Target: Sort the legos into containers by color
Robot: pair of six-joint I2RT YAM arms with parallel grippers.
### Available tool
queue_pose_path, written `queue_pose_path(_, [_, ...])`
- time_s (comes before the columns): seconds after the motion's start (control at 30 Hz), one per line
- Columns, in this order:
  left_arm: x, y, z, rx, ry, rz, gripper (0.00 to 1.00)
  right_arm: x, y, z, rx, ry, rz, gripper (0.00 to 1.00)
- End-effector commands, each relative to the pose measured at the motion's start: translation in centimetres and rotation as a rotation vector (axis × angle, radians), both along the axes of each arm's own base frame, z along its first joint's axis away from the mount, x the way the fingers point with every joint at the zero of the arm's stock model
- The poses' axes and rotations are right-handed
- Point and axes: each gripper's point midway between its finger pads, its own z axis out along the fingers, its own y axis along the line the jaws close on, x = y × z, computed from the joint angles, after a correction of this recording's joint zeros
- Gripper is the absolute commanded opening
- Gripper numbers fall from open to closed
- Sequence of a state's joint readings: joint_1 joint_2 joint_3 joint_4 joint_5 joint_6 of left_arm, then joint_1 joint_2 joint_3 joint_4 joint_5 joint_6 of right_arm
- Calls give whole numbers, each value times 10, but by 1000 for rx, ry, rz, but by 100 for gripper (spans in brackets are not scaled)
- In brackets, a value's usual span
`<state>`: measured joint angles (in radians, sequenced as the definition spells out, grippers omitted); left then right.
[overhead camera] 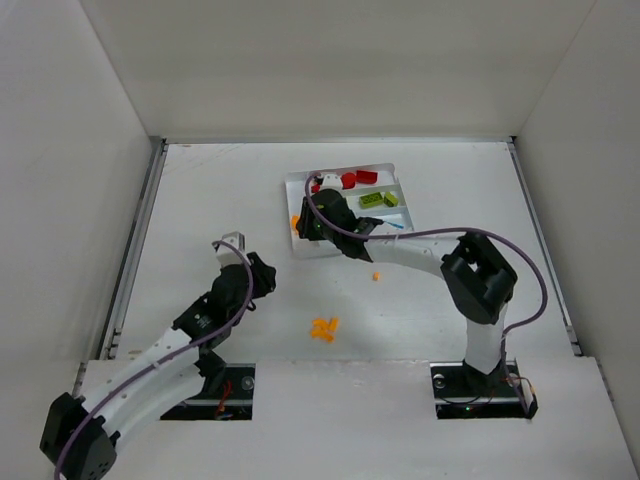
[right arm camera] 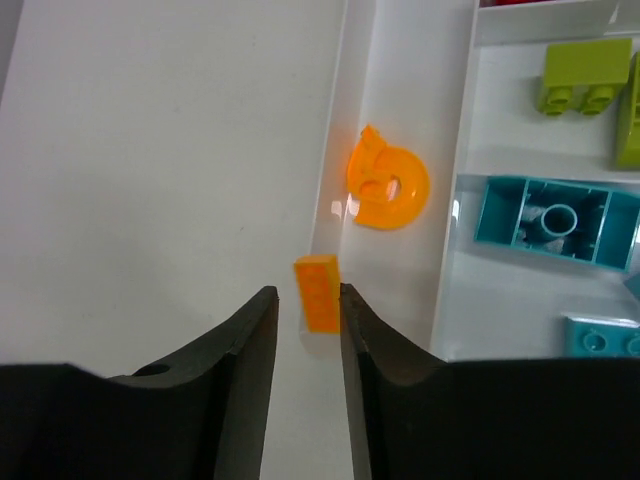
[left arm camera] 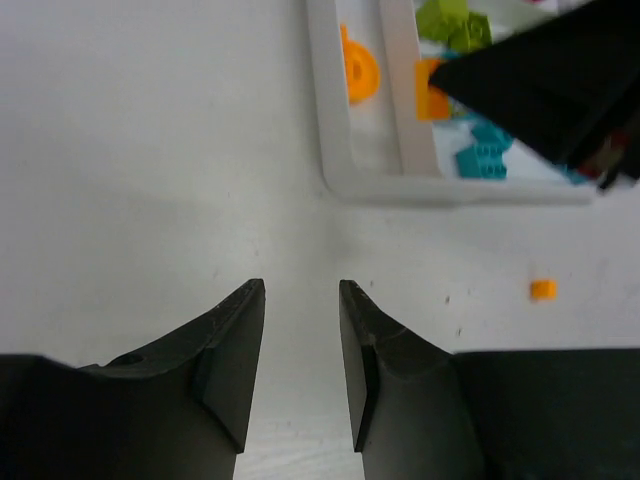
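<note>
The left gripper (left arm camera: pixel 300 292) is being moved over bare table (left arm camera: pixel 150 150) on the near left of the tray (left arm camera: pixel 335 150), its fingers standing apart with nothing between them; it is probably being brought toward the loose orange legos to grasp one. Near-side of the tray, loose orange legos (overhead camera: pixel 323 328) are lying unsorted on the table. The right gripper (right arm camera: pixel 307 292) is being held over the tray's left edge, fingers apart, with an orange brick (right arm camera: pixel 320 292) between the tips; a gap is showing on one side, so the brick is judged to be being let go rather than clamped. Whether it is dropping inside the narrow side slot (right arm camera: pixel 410 100) cannot be told. An orange round piece (right arm camera: pixel 388 188) is lying there already, which explains the aim. Lime green bricks (right arm camera: pixel 585 75) and teal bricks (right arm camera: pixel 555 222) are being kept in separate slots rightward.
</note>
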<state>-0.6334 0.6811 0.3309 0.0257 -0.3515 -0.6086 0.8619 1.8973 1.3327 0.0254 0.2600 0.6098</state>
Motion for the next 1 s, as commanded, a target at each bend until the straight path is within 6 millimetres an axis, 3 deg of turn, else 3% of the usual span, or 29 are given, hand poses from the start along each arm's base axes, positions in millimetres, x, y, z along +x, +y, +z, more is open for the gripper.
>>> queue_pose_path(0.0, [-27,-14,-15,-40,69,-69,34,23,5,30,35,-53,-11,41])
queue_pose_path(0.13, [-43,-38,-19,-19,95,-167,35,31,-3,41,47,-65,-37,49])
queue_pose_path(0.23, [-57,-57,-33,43,129,-254,35,21,-19,46,43,-71,-47,45])
queue_pose_path(0.37, [-83,-82,-50,120,167,-378,35,-11,-76,25,-25,-62,-128,26])
queue_pose_path(0.47, [-96,-92,-57,166,179,-428,35,-41,-119,-1,-76,-27,-177,24])
queue_pose_path(0.53, [-102,-99,-61,181,185,-458,34,-64,-148,-20,-105,1,-209,28])
queue_pose_path(0.67, [-111,-110,-61,177,179,-504,34,-91,-186,-44,-161,40,-260,53])
queue_pose_path(0.83, [-120,-116,-60,162,173,-543,34,-100,-193,-67,-193,91,-258,57])
queue_pose_path(0.97, [-123,-115,-65,181,186,-551,34,-86,-185,-68,-200,86,-244,54])
